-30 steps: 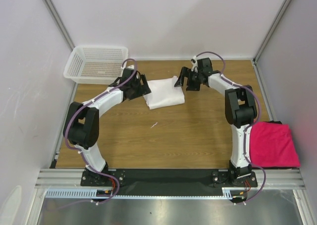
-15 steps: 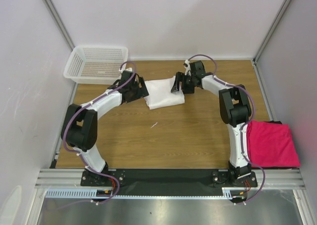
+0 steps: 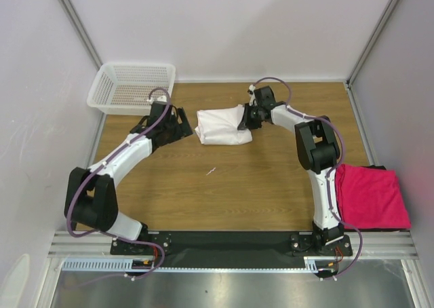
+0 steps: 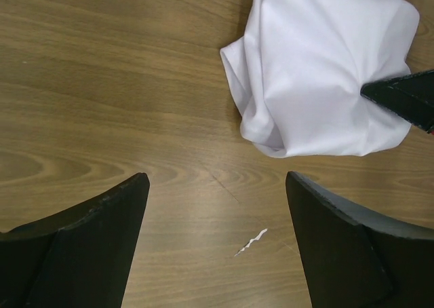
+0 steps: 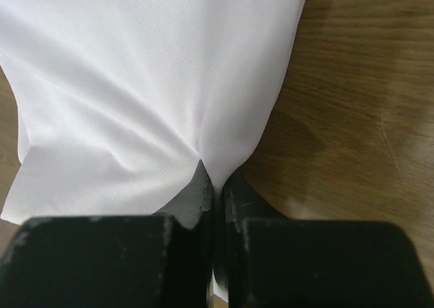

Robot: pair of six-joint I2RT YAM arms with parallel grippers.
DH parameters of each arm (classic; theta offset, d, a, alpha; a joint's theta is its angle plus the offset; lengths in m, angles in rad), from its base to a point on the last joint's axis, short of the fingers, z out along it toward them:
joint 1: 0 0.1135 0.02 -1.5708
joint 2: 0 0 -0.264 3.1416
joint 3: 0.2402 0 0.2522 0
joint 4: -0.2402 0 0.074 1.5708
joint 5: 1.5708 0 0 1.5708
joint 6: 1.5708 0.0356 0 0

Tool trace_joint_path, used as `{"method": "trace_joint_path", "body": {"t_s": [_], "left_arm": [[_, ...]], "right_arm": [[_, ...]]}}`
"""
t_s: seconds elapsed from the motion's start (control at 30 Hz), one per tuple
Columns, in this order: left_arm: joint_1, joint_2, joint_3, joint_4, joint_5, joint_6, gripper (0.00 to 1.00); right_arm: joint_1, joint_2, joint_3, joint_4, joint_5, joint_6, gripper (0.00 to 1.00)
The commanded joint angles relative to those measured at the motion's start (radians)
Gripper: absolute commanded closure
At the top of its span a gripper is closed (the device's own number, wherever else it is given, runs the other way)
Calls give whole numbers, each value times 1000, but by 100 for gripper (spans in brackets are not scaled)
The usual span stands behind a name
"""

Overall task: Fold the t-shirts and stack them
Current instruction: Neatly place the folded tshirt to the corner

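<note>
On a wooden bench [image 3: 271, 186] walled by pale panels, two white-and-black robot arms reach away from their bases toward 12 o'clock. The left arm [image 3: 115, 165] bends in from 8 o'clock, and the right arm [image 3: 322, 165] rises from 5 o'clock and doubles back toward the centre. A white mesh basket [image 3: 132, 87] sits on the 10 o'clock corner, partly over the bench's edge. A folded magenta t-shirt [image 3: 373, 198] lies at 4 o'clock, hanging over the right-hand edge beside the right arm. The white t-shirt [image 3: 220, 126] lies in a rumpled bundle at 12 o'clock, well apart from the magenta one and between the two arm tips.

The right pincer [image 3: 244, 118] has its fingers pressed together on the shirt's 3 o'clock edge. Its wrist view shows the cloth [image 5: 135, 84] gathered into creases where it enters the closed tips [image 5: 213, 179]. The left pincer [image 3: 182, 121] stands at the bundle's 9 o'clock side with its fingers spread wide over bare wood, holding nothing. Seen from its own camera, the shirt [image 4: 319, 70] lies just beyond the open tips [image 4: 215, 179]. A tiny white scrap [image 3: 211, 171] lies on the wood at 6 o'clock from the bundle.
</note>
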Motion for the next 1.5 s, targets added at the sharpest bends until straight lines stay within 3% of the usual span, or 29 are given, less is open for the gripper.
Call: {"method": "trace_joint_path", "body": {"t_s": [0.0,0.17,0.37,0.53,0.77,0.9,0.97,1.0,1.13,1.2,1.47], "left_arm": [[33,-80,-28,-16,6,18,12],[43,-123,-12,-71,-20,89,12],[53,-170,-11,-97,-32,164,11],[56,-195,-3,-111,-28,167,12],[56,-248,-35,-114,18,152,12],[56,-290,-93,-109,0,152,12],[56,-310,-109,-108,-20,152,12],[56,-319,-121,-109,-28,150,11],[56,-357,-141,-106,-55,150,11],[56,-371,-143,-108,-68,152,11],[56,-336,-114,-111,-71,150,11]], "right_arm": [[29,9,-7,-82,97,11,100],[55,-119,-59,-278,332,16,100],[59,-361,-312,-418,553,16,100],[59,-548,-403,-567,759,25,100],[64,-776,-406,-714,952,-33,100],[56,-981,-560,-680,1126,-77,100],[12,-1068,-581,-609,1003,-169,100],[1,-1146,-628,-557,974,-322,100],[-42,-1257,-697,-409,1010,-617,100],[-68,-1291,-718,-441,1013,-697,100],[-178,-1334,-712,-640,864,-578,100]]}}
